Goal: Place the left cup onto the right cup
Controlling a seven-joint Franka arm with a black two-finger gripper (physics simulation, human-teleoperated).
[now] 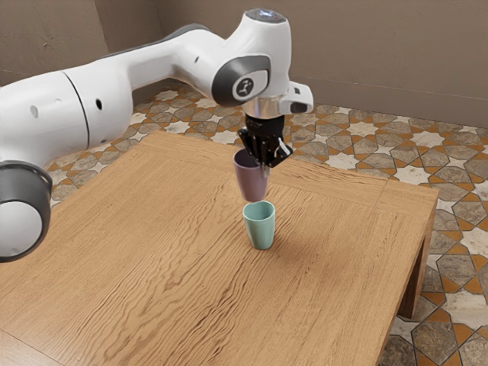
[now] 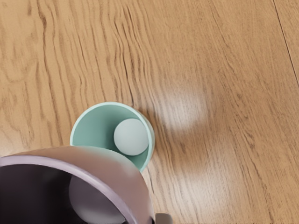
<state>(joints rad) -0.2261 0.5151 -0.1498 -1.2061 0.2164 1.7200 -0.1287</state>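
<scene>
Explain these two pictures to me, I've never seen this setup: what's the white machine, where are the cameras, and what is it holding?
The white machine is a robot arm ending in a black two-finger gripper. One picture comes from a camera beside the arm. The other comes from a camera on its hand, looking down. On the wooden table a teal cup stands upright. The gripper pinches the rim of a purple cup and holds it, slightly tilted, in the air right above the teal cup. In the hand camera the purple rim looms close, with the teal cup beneath it.
</scene>
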